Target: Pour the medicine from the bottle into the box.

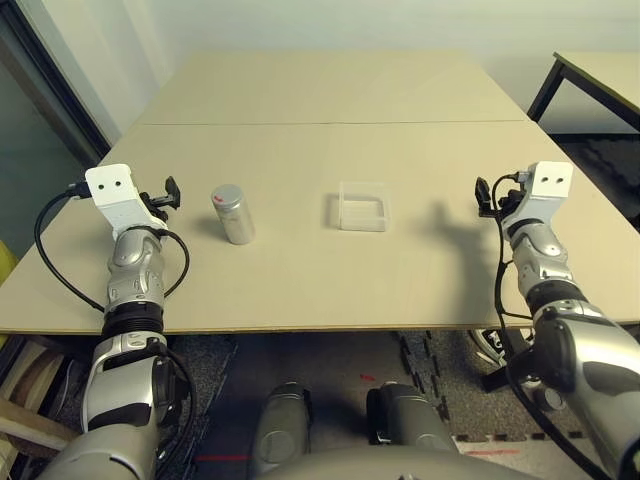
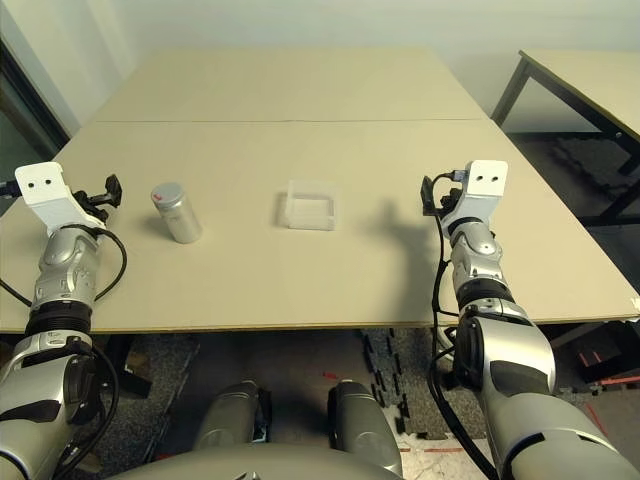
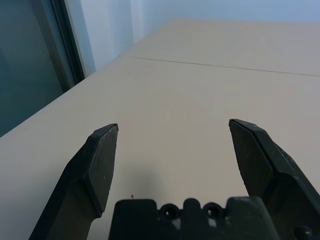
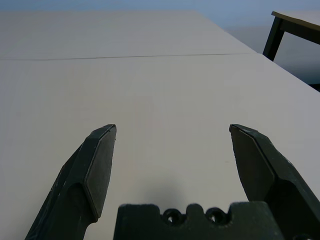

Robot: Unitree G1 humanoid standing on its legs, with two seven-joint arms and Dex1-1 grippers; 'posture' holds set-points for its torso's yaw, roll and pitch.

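Observation:
The silver-grey bottle (image 1: 233, 213) stands upright on the table, left of centre, its round cap on and showing a red mark. To its right sits the clear square box (image 1: 362, 207), a hand's width away. The medicine is hidden inside the bottle. My left gripper (image 1: 170, 194) hovers just left of the bottle, apart from it, open with nothing between its fingers (image 3: 100, 160). My right gripper (image 1: 484, 196) hangs well to the right of the box, open and empty, its fingers (image 4: 97, 165) spread wide over bare tabletop.
The beige table (image 1: 320, 270) has a seam running across its far half. A second table with a black leg (image 1: 548, 88) stands at the back right. A dark window frame (image 3: 65, 45) runs along the left side.

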